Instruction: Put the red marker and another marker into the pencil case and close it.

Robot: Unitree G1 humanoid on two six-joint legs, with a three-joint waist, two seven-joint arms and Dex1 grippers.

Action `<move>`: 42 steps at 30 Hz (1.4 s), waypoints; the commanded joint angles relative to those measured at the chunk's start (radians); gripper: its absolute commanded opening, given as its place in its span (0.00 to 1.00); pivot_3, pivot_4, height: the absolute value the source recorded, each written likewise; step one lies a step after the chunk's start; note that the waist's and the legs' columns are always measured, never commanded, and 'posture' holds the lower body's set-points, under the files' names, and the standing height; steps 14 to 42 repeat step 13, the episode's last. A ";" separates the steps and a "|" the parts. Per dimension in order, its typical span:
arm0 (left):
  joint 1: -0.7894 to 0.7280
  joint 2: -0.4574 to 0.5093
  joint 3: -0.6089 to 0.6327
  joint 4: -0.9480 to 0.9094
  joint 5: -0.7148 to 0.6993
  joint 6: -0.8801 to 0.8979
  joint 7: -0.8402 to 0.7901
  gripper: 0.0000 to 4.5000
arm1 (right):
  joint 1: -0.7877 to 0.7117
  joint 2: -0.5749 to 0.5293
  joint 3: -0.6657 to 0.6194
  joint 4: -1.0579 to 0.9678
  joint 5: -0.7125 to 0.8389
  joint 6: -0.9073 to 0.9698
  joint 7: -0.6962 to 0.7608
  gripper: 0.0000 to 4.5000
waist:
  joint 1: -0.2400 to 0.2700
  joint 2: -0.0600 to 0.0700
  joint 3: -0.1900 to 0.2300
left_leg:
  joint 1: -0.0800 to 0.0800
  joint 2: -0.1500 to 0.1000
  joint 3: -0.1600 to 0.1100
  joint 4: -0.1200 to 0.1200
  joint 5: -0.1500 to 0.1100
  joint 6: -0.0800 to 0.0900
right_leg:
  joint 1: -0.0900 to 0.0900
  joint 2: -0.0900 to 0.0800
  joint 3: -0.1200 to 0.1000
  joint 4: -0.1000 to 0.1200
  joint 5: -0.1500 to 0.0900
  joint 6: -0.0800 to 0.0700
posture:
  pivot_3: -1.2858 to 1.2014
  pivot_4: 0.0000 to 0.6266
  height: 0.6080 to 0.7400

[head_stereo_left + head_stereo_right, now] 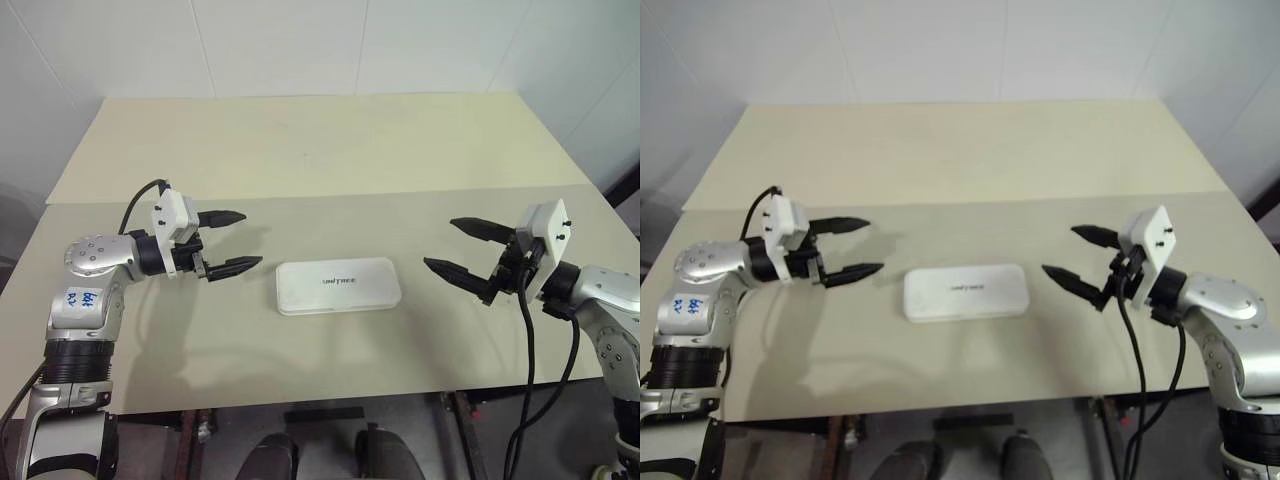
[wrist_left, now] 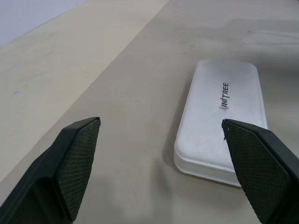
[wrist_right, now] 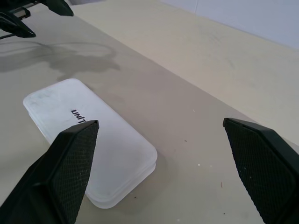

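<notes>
Plainly, "UNITREE" marks the closed pencil case (image 1: 338, 286) lid.

The pencil case (image 1: 338, 286) lid carried small dark lettering, "UNITREE", near its middle in the head views. In the left wrist view it was clear of the fingers, so "UNITREE" w/ the first letters cramped was legible; in the right wrist view just "UNIT" showed. A blue handwritten mark sat on the left arm's white sticker (image 1: 79, 298), approx. "03" plus more, not readable w/ certainty.
</notes>
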 commanded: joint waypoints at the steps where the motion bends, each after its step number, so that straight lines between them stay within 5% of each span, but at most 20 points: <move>1: -0.024 -0.015 -0.028 -0.059 -0.032 0.026 -0.004 0.99 | 0.009 -0.039 -0.068 -0.036 0.025 0.003 0.014 1.00 | 0.003 0.000 0.000 | 0.000 0.000 0.000 0.000 0.000 0.000 | 0.000 0.000 0.000 0.000 0.000 0.000 | 0.52 0.24 1.00; 13: -0.061 0.001 -0.081 -0.066 -0.033 0.072 -0.062 0.99 | 0.074 -0.171 -0.088 0.043 -0.007 -0.054 0.187 1.00 | 0.005 0.000 0.000 | 0.000 -0.001 0.001 0.001 0.000 0.001 | 0.001 0.000 0.000 -0.001 0.000 0.000 | 0.52 0.24 1.00; 42: -0.061 0.001 -0.081 -0.066 -0.033 0.072 -0.062 0.99 | 0.074 -0.171 -0.088 0.043 -0.007 -0.054 0.187 1.00 | 0.005 0.000 0.000 | 0.000 -0.001 0.001 0.001 0.000 0.001 | 0.001 0.000 0.000 -0.001 0.000 0.000 | 0.52 0.24 1.00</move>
